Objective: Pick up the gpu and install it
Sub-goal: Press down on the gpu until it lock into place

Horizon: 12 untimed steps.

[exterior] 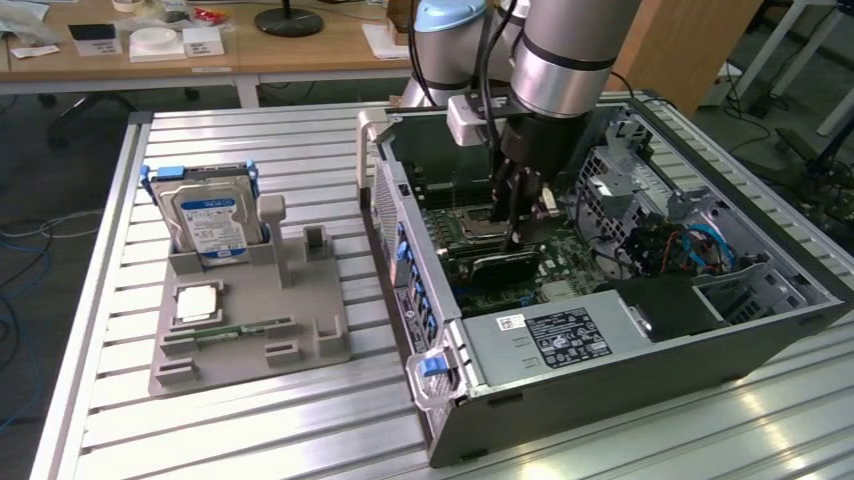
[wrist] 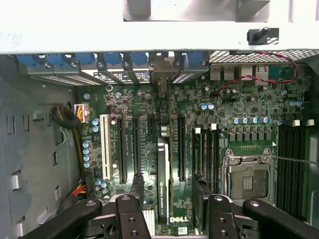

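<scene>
On a slatted aluminium table (exterior: 267,420) an open computer case (exterior: 747,340) lies, where the gpu (wrist: 163,184) stands edge-up in a motherboard (wrist: 209,114) slot, its long axis running between the spread, empty fingers of the gripper (wrist: 167,209) directly above it.

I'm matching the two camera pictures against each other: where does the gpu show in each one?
Exterior view: the gpu stands on edge on the motherboard inside the open computer case, right under the claw.
Wrist view: the gpu is the dark card seen edge-on in a slot, running between the claw's fingers.
Shared landmark: the silver CPU socket beside the card.
</scene>
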Tool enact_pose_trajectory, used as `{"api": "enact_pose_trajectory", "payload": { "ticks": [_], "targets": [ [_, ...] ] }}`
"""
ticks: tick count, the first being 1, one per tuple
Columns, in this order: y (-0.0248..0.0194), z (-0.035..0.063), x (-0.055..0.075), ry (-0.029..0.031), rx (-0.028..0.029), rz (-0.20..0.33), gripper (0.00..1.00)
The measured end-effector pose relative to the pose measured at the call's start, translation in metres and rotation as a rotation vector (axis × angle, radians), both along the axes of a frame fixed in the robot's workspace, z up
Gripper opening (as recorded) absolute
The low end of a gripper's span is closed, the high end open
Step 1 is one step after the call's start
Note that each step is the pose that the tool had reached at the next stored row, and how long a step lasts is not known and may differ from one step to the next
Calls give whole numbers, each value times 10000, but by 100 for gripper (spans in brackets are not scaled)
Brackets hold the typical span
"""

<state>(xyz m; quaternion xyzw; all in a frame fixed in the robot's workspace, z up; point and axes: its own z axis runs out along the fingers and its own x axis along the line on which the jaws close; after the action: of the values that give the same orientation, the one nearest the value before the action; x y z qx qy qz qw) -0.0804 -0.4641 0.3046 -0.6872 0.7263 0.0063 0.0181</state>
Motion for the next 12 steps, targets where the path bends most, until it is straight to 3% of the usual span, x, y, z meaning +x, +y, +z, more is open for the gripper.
{"api": "enact_pose_trajectory", "payload": {
  "ticks": [9, 10, 12],
  "targets": [
    [0, 0, 0, 0, 0, 0, 52],
    [0, 0, 0, 0, 0, 0, 50],
    [0, 0, 0, 0, 0, 1, 38]
  ]
}}
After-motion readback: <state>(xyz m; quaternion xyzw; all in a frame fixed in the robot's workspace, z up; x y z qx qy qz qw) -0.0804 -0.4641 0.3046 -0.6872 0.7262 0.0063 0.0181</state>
